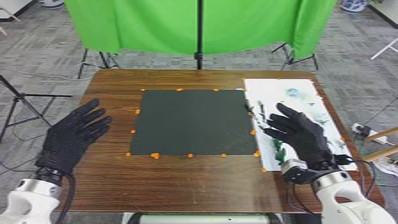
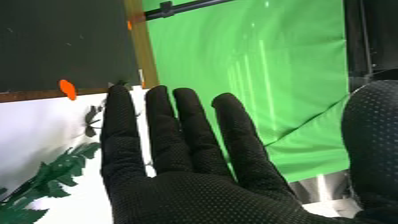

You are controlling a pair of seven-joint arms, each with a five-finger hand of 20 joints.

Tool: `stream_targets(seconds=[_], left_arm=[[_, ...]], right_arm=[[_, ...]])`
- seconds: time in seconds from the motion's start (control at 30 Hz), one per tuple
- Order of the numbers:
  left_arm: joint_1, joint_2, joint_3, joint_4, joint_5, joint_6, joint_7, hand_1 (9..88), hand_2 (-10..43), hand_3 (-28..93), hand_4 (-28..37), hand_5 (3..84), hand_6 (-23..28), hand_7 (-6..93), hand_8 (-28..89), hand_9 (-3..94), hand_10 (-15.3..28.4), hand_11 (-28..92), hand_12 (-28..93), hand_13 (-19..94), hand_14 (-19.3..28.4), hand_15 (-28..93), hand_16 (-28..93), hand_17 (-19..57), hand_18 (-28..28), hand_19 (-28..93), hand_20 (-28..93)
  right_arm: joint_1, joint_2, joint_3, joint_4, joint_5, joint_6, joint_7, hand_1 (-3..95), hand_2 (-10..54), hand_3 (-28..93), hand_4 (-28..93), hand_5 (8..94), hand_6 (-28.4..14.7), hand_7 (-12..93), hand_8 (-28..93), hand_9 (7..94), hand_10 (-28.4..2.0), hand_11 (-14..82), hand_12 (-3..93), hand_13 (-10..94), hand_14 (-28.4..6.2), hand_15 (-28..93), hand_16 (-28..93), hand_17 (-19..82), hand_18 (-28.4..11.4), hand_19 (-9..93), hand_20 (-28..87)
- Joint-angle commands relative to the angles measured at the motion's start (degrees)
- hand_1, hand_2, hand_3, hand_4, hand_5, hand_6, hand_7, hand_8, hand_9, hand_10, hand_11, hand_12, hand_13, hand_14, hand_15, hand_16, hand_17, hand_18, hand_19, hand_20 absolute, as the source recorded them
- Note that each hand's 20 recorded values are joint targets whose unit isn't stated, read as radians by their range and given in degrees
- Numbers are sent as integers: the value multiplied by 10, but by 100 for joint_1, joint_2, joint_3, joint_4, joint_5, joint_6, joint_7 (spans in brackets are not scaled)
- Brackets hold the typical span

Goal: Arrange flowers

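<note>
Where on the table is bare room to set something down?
Free: the dark mat inside the orange dots, and the table between them and its near edge. Crowded: the white sheet, with green leaves, under the right hand.

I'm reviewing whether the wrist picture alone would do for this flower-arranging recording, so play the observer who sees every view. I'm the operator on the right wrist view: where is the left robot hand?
Observer: The left robot hand is at the left side of the table, left of the dark mat, fingers straight.
Operator: What lies toward the far end of the white sheet?
Observer: Something pale blue, perhaps a flower, too small to name surely.
Operator: Do the orange marks follow every side of the mat?
Observer: Yes, all four sides.
</note>
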State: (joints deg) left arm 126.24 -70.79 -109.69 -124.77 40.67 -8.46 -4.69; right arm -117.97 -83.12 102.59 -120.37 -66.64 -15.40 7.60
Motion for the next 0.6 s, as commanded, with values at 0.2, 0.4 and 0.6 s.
stream_targets(seconds=[0.2, 0.4, 0.6], left_arm=[[-2, -132, 84, 31, 27, -6, -45, 276, 5, 695, -223, 351, 24, 215, -106, 276, 122, 254, 134, 231, 147, 339, -11, -107, 204, 444, 58], [-29, -138, 69, 22, 34, 6, -44, 277, 6, 693, -223, 352, 25, 215, -106, 276, 121, 255, 135, 231, 148, 340, -11, -107, 204, 444, 58], [-11, -103, 60, 12, 22, 12, 11, 278, 6, 692, -222, 352, 25, 216, -107, 276, 122, 256, 135, 231, 148, 341, -11, -107, 204, 444, 58]], right_arm=[[130, 22, -50, 38, -78, -150, -55, 123, -31, 798, -283, 320, -49, 124, -114, 355, -130, 122, 196, 296, -109, 92, 307, 36, -199, 435, 208], [246, 137, -29, 29, -210, -187, -88, 124, -30, 798, -283, 320, -49, 125, -115, 354, -130, 122, 196, 297, -110, 96, 305, 36, -200, 438, 209], [178, 239, 19, -30, -146, -83, -135, 124, -30, 797, -283, 320, -49, 125, -115, 356, -130, 124, 197, 316, -114, 106, 296, 39, -201, 438, 208]])
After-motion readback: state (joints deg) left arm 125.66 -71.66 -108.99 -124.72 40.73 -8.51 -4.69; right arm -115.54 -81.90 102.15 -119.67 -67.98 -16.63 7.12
